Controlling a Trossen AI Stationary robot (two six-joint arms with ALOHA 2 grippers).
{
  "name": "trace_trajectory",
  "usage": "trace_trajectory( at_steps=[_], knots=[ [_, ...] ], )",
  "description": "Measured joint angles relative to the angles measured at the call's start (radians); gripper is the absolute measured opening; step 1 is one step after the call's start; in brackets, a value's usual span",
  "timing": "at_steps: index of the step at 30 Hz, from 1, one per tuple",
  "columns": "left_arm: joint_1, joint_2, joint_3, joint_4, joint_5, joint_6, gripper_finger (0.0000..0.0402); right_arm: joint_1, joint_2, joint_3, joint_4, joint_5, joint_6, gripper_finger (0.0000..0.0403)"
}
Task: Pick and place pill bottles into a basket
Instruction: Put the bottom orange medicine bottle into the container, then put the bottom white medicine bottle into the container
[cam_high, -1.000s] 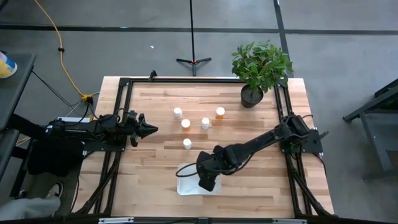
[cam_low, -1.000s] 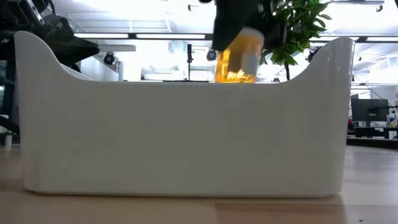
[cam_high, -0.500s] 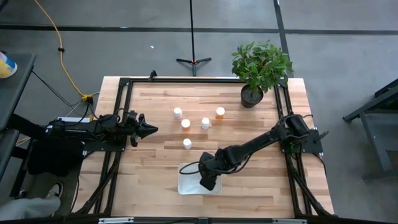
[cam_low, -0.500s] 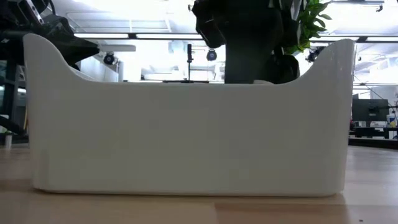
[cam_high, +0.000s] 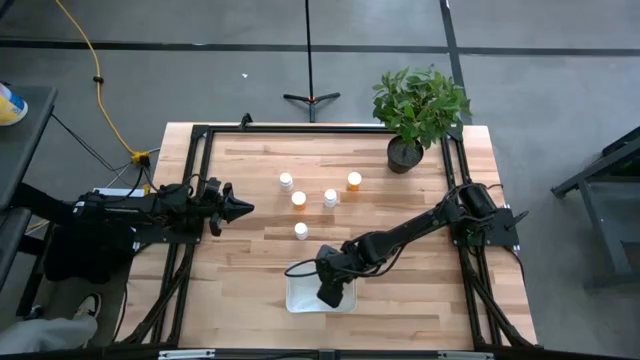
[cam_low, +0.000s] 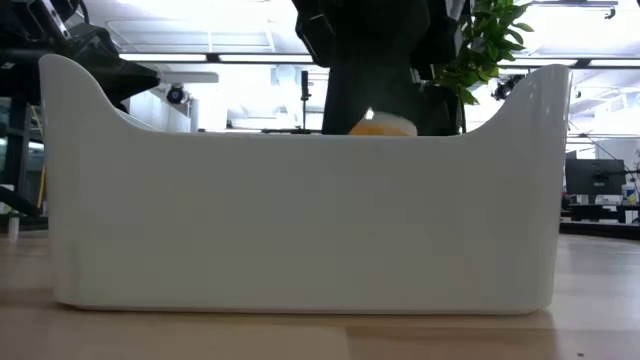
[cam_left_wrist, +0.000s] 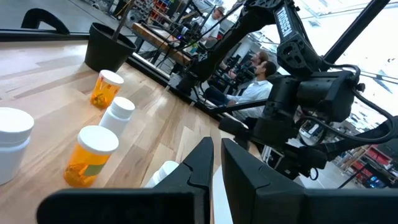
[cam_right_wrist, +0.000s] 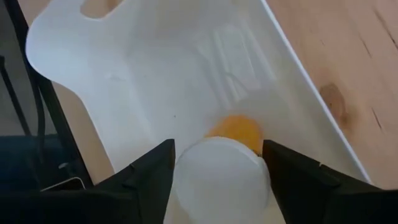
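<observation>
Right gripper (cam_high: 331, 292) sits low inside the white basket (cam_high: 300, 297), fingers flanking a white-capped pill bottle (cam_right_wrist: 221, 174), possibly just loosening; left gripper (cam_high: 240, 208) waits, pinched shut.

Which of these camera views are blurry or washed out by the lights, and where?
Low view: the basket fills the frame, bright ceiling lights glare behind it. Right wrist view: the pill bottle between the right gripper's fingers is soft and out of focus. Left wrist view: bright overexposed windows upper right. High view: evenly lit, no glare.
</observation>
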Motion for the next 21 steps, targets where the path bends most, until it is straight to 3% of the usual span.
trace_trajectory(
  at_steps=[13,21],
  knots=[
    [0.000,0.000,0.000,0.000,0.000,0.000,0.0067,-0.013,0.000,0.005,-0.014,-0.045,-0.006,0.0244],
    [0.000,0.000,0.000,-0.001,0.000,0.000,0.0067,-0.029,0.000,0.137,-0.160,-0.003,-0.086,0.0244]
  ],
)
